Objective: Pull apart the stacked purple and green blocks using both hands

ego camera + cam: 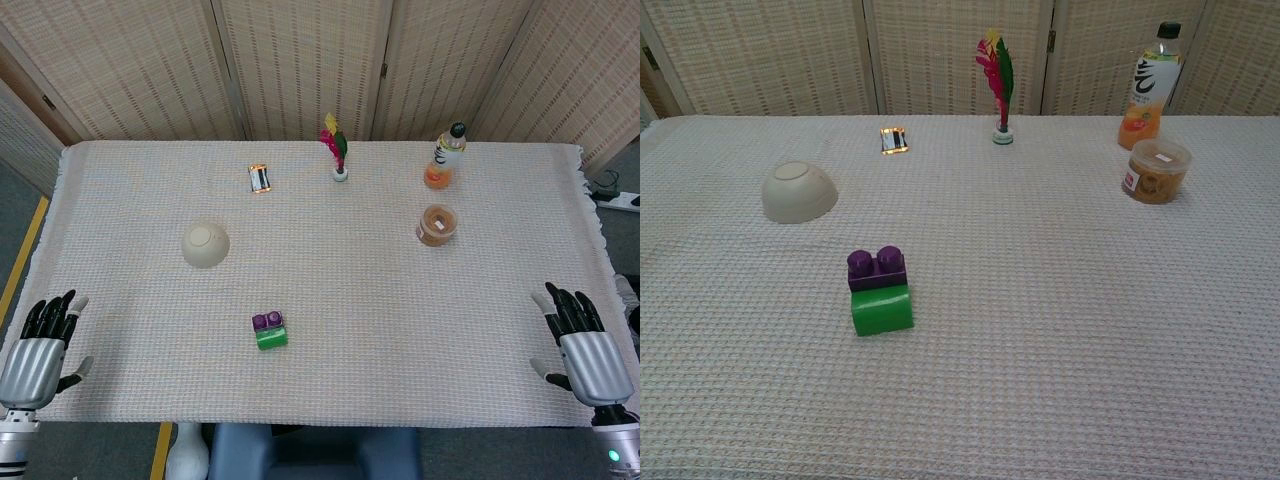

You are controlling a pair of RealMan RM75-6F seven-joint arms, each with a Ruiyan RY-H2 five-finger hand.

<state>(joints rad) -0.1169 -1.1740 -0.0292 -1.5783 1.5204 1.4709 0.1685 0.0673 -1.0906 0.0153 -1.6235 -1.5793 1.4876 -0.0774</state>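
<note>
Both arms cut off by head view btm edge; chest view shows neither.

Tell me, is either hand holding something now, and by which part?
Nothing is held. The left hand and right hand are open at the table's near corners, far from the joined purple block and green block.

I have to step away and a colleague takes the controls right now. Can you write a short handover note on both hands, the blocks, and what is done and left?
Left hand: open, holding nothing, at the near left edge of the table, fingers apart.
Right hand: open, holding nothing, at the near right edge.
Blocks: purple block is joined to the green block, lying on the cloth near the front, left of centre, closer to the left hand. An upturned bowl sits behind them to the left.
Done: nothing; neither hand touches the blocks.
Left: bring both hands in, grip one block each, pull them apart.
</note>
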